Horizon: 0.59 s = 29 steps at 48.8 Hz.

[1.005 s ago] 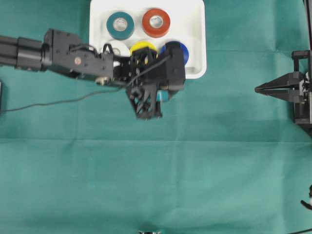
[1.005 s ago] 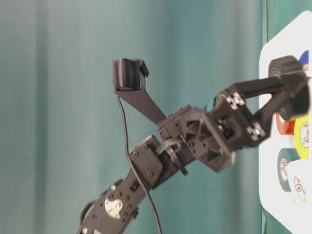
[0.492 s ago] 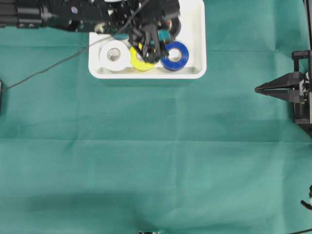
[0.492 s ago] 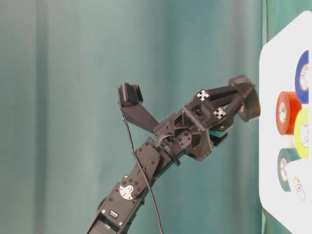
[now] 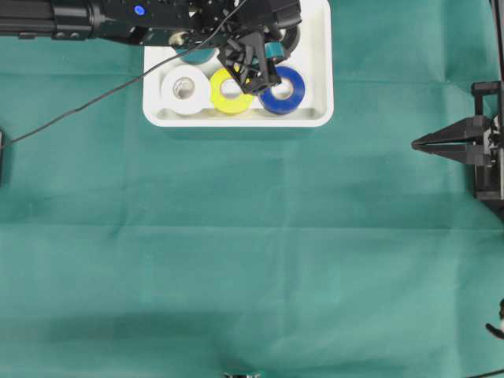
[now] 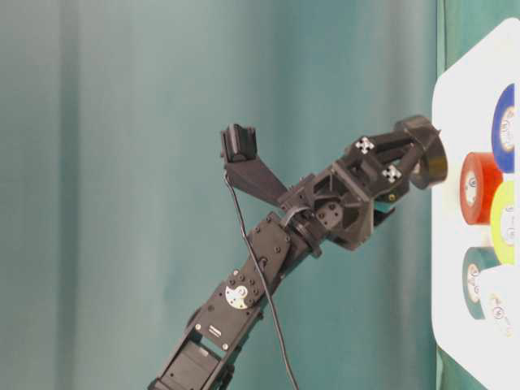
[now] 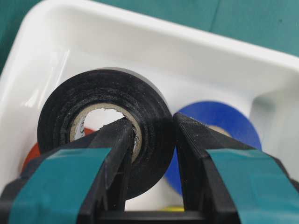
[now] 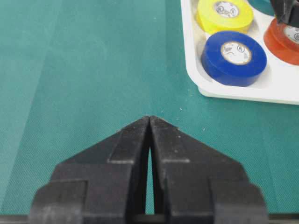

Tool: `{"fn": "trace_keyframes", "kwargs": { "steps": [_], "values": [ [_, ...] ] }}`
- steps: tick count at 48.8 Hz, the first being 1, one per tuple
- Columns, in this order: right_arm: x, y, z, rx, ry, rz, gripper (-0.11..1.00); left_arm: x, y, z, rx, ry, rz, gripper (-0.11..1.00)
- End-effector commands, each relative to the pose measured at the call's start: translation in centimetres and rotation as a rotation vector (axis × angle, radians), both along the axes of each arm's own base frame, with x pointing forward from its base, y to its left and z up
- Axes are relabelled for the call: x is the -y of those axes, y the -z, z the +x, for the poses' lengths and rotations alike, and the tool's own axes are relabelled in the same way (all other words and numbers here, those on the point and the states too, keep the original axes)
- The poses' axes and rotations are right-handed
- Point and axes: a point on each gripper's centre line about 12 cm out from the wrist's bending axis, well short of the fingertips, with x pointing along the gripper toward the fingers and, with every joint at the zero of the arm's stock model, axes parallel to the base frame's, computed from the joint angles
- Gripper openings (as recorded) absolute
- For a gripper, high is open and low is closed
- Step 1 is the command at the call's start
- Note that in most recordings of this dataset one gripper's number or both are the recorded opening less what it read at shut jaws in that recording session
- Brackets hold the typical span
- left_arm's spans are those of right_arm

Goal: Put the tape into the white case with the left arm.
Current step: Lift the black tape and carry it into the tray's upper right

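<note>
Because the black tape roll [image 7: 105, 126] is a light, stiff ring with a cardboard core and a slick outer face, we judge the wall, one finger through the hole and one outside, the best hold, and that is how the left gripper [image 7: 152, 135] pinches it, above the white case [image 5: 319, 79] near the blue roll [image 5: 282, 89] and red roll [image 6: 475, 188]. Compared with a second ago, our left arm has swung from the cloth beside the tray to over its far half. The right gripper [image 8: 149, 123] sits pressed together, well apart.
</note>
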Motion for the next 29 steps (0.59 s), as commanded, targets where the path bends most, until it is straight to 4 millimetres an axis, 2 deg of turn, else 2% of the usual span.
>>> {"fn": "trace_keyframes", "kwargs": {
  "steps": [1, 7, 17, 29],
  "values": [
    [0.00, -0.46, 0.21, 0.015, 0.000, 0.000, -0.10, -0.44, -2.70, 0.83, 0.072, -0.005, 0.021, 0.25],
    [0.00, -0.48, 0.21, 0.017, 0.000, -0.001, -0.10, -0.47, -2.67, 0.92, 0.074, -0.006, 0.020, 0.27],
    [0.00, -0.48, 0.21, 0.017, 0.000, -0.001, -0.10, -0.39, -2.18, 0.94, 0.066, -0.007, 0.015, 0.85],
    [0.00, -0.48, 0.21, 0.017, -0.001, -0.002, -0.10, -0.26, -2.39, 0.54, 0.064, -0.006, 0.016, 0.85]
  ]
}}
